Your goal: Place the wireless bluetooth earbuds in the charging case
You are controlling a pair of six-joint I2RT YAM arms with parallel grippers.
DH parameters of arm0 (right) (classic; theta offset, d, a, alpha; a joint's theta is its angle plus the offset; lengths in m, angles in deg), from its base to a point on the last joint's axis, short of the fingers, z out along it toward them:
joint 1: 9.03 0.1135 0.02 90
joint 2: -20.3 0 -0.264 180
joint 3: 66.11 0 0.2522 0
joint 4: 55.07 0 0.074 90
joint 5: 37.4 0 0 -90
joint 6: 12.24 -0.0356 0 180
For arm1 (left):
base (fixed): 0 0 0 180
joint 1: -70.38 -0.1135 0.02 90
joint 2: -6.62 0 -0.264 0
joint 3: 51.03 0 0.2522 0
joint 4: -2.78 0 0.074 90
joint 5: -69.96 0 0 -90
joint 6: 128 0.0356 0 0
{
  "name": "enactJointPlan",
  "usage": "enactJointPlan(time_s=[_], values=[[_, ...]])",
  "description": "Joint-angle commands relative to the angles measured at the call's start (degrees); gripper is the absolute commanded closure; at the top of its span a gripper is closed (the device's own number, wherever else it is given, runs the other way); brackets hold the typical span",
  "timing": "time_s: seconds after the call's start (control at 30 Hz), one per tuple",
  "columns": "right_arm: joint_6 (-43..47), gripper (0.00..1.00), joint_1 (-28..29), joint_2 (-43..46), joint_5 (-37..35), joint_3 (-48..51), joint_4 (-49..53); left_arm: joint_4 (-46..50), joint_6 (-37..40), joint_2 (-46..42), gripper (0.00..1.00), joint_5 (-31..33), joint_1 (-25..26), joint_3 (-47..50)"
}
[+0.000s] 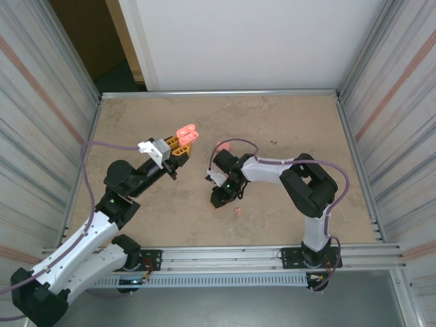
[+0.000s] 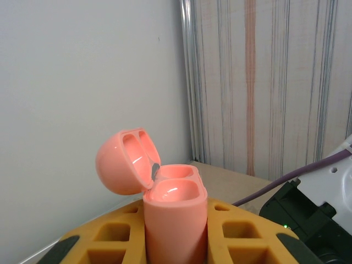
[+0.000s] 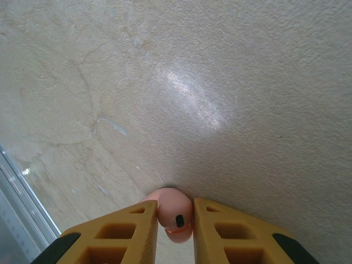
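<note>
One earbud (image 3: 171, 204) between right claw's part-open fingers on table (image 3: 231, 82), left claw (image 1: 179, 146) gripping open case (image 2: 175, 220)

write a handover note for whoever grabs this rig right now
Left gripper: shut on the charging case, lid open, held up; the well in view looks empty.
Right gripper: down at the table, part open around one earbud.
A loose earbud lies near it.
Done: case open and presented.
Left: close on the earbud between the fingers, lift it, seat it in the case, then fetch the loose one.
</note>
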Motion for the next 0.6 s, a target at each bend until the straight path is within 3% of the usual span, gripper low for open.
enactJointPlan(time_s=[0.0, 0.57], values=[[1.2, 0.78, 0.6, 0.1, -1.0, -0.8, 0.9, -0.2, 1.4, -0.6, 1.00, 1.1, -0.5, -0.3], [3.2, 0.82, -2.1, 12.0, -4.7, 2.7, -2.7, 0.1, 0.7, 0.3, 1.00, 2.2, -0.4, 1.3]])
